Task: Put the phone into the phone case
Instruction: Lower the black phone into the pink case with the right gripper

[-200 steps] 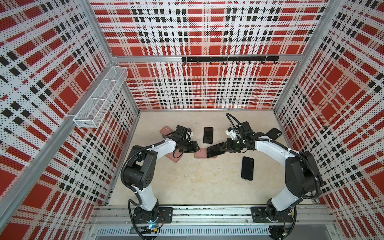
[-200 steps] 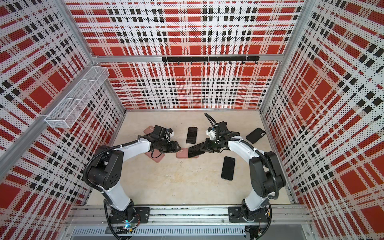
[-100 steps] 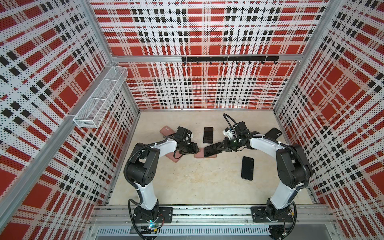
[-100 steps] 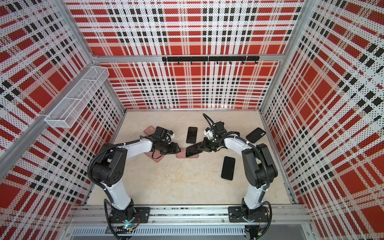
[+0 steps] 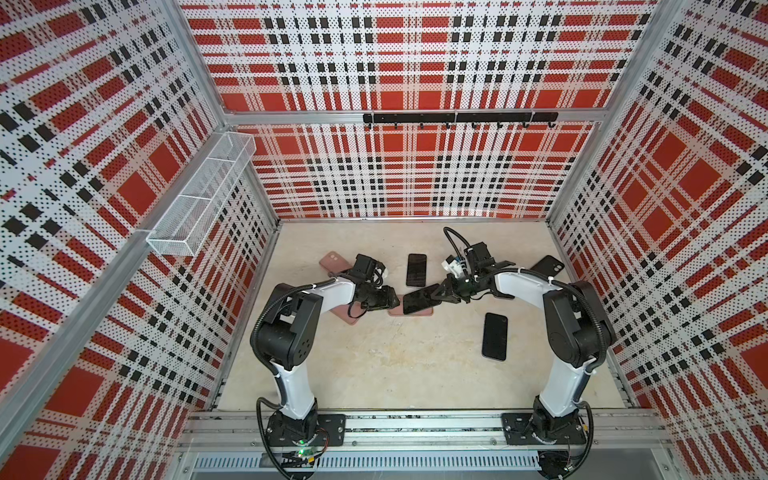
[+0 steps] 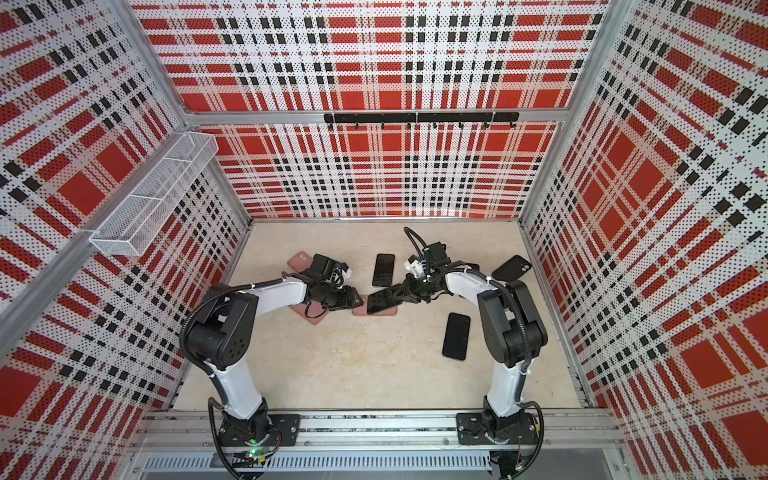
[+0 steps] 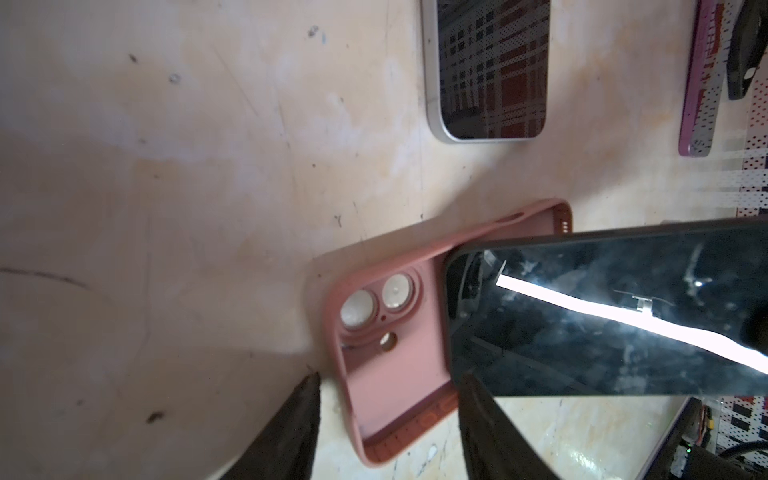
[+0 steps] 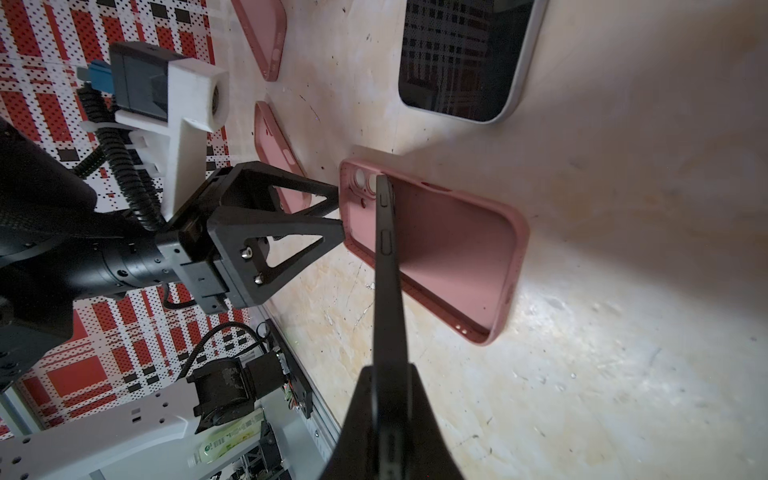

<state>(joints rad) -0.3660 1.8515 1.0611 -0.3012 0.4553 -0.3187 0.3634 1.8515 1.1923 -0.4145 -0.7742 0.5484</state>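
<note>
Right gripper [image 8: 388, 374] is clamped across the faces of the black phone [image 5: 417, 301] at its right end. We have it tilted, left end over the pink phone case [image 7: 411, 374] mid-table. Left gripper [image 7: 388, 376] is partly open, straddling the case's camera end and holding nothing. We judge the phone rigid and slick and the case soft, so we brace its rim.

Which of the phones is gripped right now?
The phone clamped in the right gripper, tilted over the open pink case at centre. The rear phone and the front phone lie flat on the table.
</note>
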